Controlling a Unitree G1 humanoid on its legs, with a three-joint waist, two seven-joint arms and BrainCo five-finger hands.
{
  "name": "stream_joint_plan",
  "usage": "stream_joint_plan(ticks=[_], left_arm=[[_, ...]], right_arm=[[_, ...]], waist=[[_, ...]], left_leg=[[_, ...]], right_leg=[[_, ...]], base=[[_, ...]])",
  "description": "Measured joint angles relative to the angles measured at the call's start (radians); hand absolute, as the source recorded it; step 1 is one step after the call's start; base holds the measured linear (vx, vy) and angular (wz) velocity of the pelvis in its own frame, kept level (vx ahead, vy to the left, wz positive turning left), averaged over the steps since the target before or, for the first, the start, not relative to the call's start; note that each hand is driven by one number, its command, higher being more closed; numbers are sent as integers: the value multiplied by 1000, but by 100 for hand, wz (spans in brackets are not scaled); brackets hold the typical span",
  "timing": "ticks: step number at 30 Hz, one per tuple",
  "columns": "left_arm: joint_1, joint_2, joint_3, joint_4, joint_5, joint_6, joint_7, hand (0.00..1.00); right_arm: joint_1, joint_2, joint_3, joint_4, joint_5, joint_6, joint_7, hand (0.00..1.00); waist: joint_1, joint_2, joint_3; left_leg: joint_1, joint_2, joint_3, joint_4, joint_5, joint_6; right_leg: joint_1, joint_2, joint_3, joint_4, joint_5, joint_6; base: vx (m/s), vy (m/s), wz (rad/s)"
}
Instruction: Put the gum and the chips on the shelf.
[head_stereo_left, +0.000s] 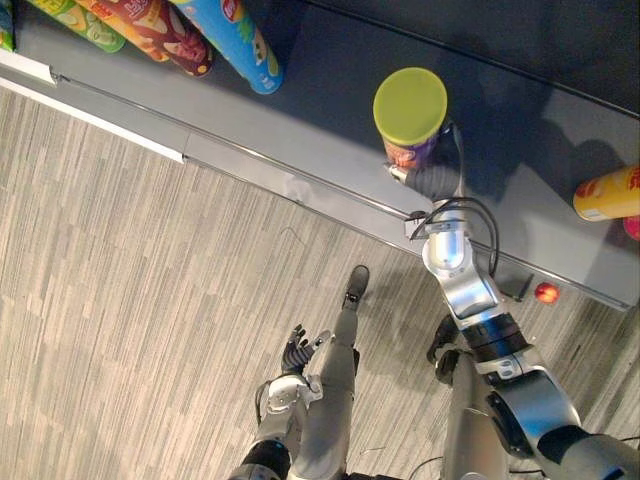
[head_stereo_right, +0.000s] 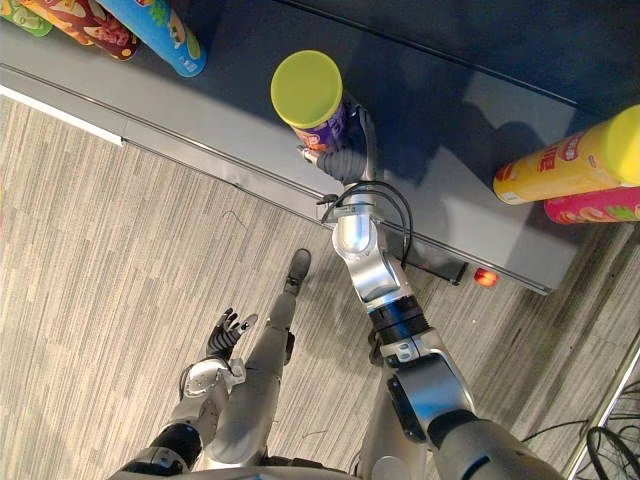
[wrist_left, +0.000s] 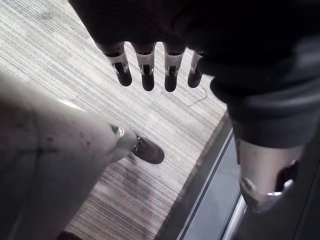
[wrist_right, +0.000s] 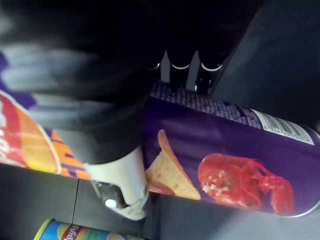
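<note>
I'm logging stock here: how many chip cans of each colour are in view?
purple chip can, in the right hand: 1
blue chip can: 1
red-brown chip can: 1
green chip can: at least 1
yellow chip can: 1
pink chip can: 1
Total: at least 6

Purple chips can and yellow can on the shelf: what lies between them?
Nothing: in the left eye view the shelf is bare between the purple chips can in the right hand and the yellow can.
</note>
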Motion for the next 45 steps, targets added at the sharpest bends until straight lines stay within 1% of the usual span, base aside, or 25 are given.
stream_joint_plan(ticks=[3, 5, 17, 24, 25, 27, 32, 34, 38, 39, 40, 41, 42, 45], left_arm=[[0, 0, 0, 0, -4, 0, 0, 0], [0, 0, 0, 0, -28, 0, 0, 0], [-18, 3, 1, 33, -30, 2, 0, 0], [-21, 3, -12, 45, -29, 15, 0, 0], [-21, 6, -15, 53, -28, 15, 0, 0], [-21, 15, -21, 65, -26, 21, -1, 0], [-14, 31, -46, 75, -15, 35, -7, 0], [5, 46, -47, 74, 14, 40, -9, 0], [41, 72, -40, 78, 21, 45, -9, 0], [58, 82, -35, 76, 21, 45, -10, 0], [60, 89, -32, 78, 26, 46, -10, 0], [61, 91, -31, 80, 37, 49, -10, 0], [61, 94, -28, 86, 60, 55, -11, 0], [63, 96, -18, 106, 75, 62, -14, 0]], right_arm=[[0, -1, 0, 25, 0, 0, 1, 0], [1, -1, 0, 49, 1, 3, 3, 0], [1, -1, 1, 79, 6, 4, 16, 0], [1, -1, 17, 86, 26, 4, 22, 0], [1, -1, 28, 95, 28, 4, 23, 0], [3, -1, 38, 117, 30, 4, 33, 0], [14, -3, 38, 120, 30, 4, 43, 0], [25, -3, 41, 120, 30, 4, 52, 0], [59, -2, 46, 120, 31, 2, 75, 0], [78, -2, 58, 121, 31, 1, 83, 0], [98, -2, 66, 122, 31, 1, 87, 0], [108, -2, 70, 124, 31, 1, 88, 0], [122, -1, 71, 130, 31, 1, 99, 0], [156, -3, 73, 140, 31, -1, 121, 0]], waist=[[0, 0, 0], [0, 0, 0], [-1, 0, 0], [-9, -1, 0], [-19, -1, 0], [-27, -5, -2], [-28, -5, -2], [-29, -7, -3], [-32, -20, -9], [-32, -36, -19], [-33, -45, -24], [-36, -50, -28], [-47, -57, -31], [-58, -66, -38]], left_leg=[[0, 0, 0, 0, 0, 0], [0, 0, -1, 0, 0, 0], [10, 5, -2, 0, 3, 3], [62, 10, -4, 0, 0, -2], [70, 11, -6, 0, 0, -2], [89, 11, -6, -1, -2, -3], [139, 14, -4, -1, -7, -4], [165, 15, 0, -1, -14, -4], [194, 23, 15, -1, -31, 0], [201, 24, 26, -1, -35, 1], [212, 25, 27, -1, -35, 3], [219, 24, 29, 0, -37, 6], [232, 23, 31, 0, -40, 8], [275, 21, 42, 0, -52, 10]], right_leg=[[0, 0, 0, -1, 0, 0], [1, 0, -1, -1, 0, 0], [19, 9, -4, -14, 1, 1], [84, 15, -10, -40, 2, 3], [98, 18, -13, -50, 5, 6], [121, 19, -14, -61, 7, 9], [181, 25, -13, -85, 13, 11], [208, 28, -9, -96, 14, 12], [240, 41, 5, -127, 23, 19], [242, 43, 15, -131, 25, 20], [255, 44, 17, -139, 25, 20], [261, 44, 19, -140, 26, 20], [277, 43, 19, -145, 26, 20], [321, 42, 23, -156, 25, 21]], base=[[0, 0, 0], [0, 0, 0], [5, -13, 0], [30, -55, 0], [19, -38, 2], [35, -39, 0], [23, -43, -2], [14, -47, -8], [28, -47, -16], [66, -40, -16], [79, -43, -15], [100, -46, -3], [77, -34, -1], [79, -42, -5]])
